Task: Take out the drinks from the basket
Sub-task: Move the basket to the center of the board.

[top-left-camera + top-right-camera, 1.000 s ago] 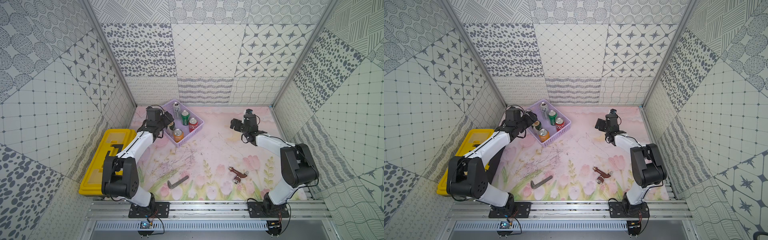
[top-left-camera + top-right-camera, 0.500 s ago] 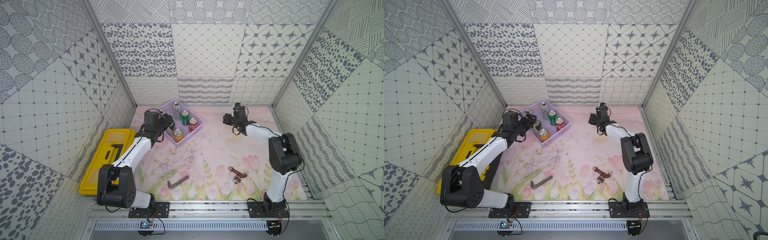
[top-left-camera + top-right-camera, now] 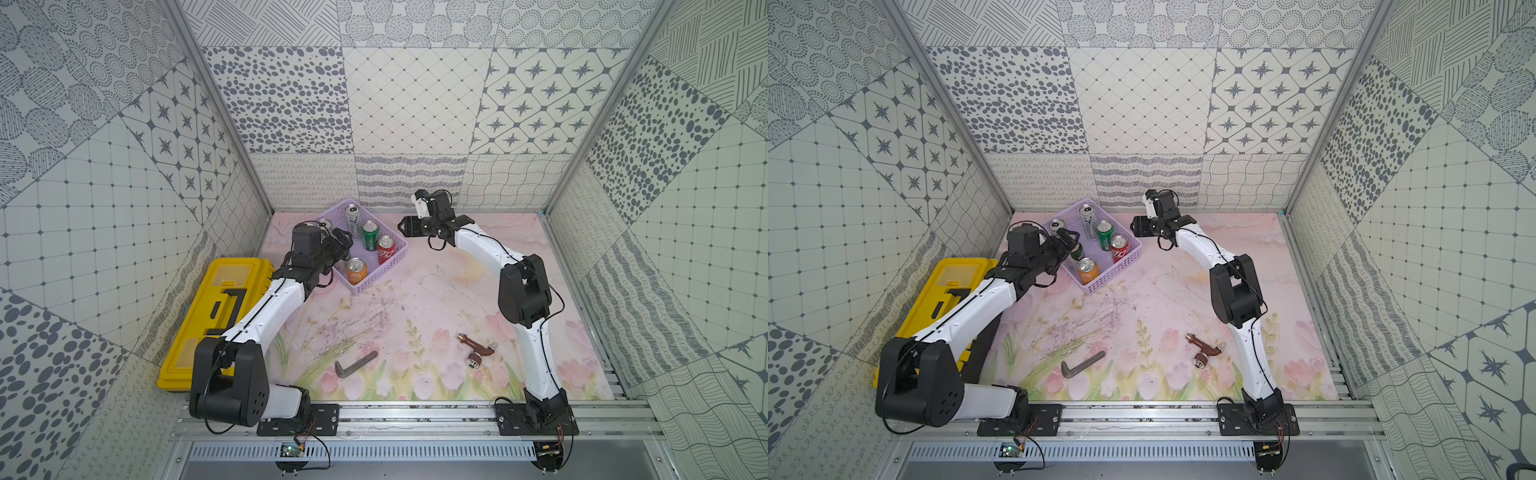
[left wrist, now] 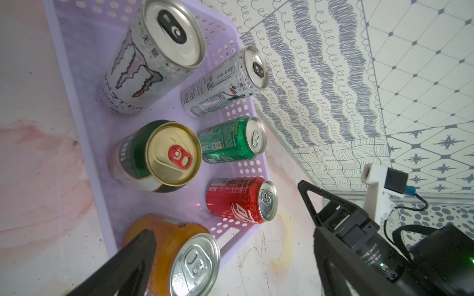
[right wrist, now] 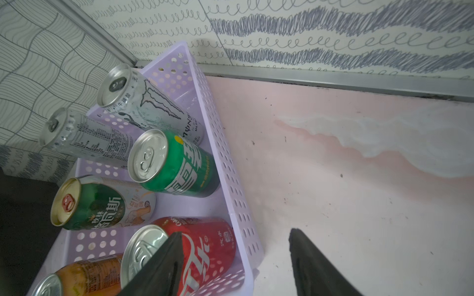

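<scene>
right fingers (image 5: 159,269) apart by red can (image 5: 213,243), gap plain only from wrist; left fingers (image 4: 120,269) spread

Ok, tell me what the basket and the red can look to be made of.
Basket: plastic, apparently; matte lavender, slightly translucent, moulded walls punched with rows of round holes. Red can: thin metal, likely aluminium; glossy printed body catching highlights, bare silvery lid with a pull tab.
</scene>
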